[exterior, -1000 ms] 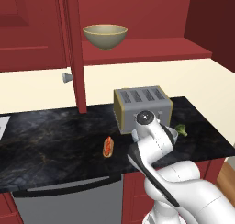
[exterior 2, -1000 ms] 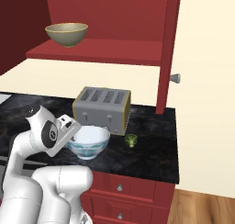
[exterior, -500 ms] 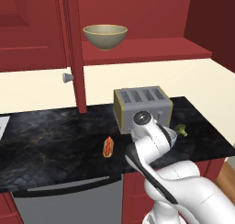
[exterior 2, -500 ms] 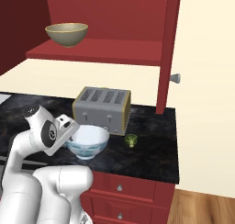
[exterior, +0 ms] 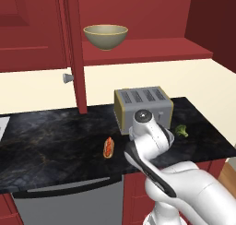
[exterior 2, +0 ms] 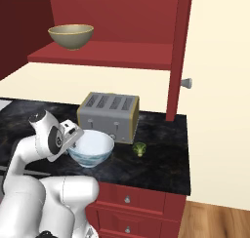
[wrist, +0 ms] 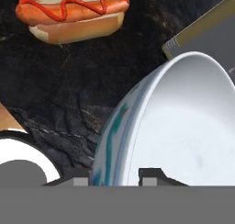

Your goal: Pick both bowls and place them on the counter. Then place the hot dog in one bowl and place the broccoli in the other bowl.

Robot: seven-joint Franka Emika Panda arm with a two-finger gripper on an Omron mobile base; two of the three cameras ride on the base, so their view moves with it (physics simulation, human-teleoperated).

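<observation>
Right now white blue-patterned bowl [exterior 2: 91, 149] sits on the black bench [exterior 2: 161, 154] just in front of toaster [exterior 2: 109, 116]. Claw [wrist: 115, 177] straddles its rim, one tip each side; clamped or loose, cannot tell. Olive-tan bowl [exterior: 105, 36] on red shelf [exterior: 152, 50]. Hot dog [exterior: 108, 147] and broccoli [exterior 2: 140, 148] lie on the bench.

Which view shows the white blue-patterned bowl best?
The right base view: the white bowl shows whole there, standing on the counter in front of the toaster. The hand view gives a cropped close-up of its rim and inside. In the left base view the arm covers it.
</observation>
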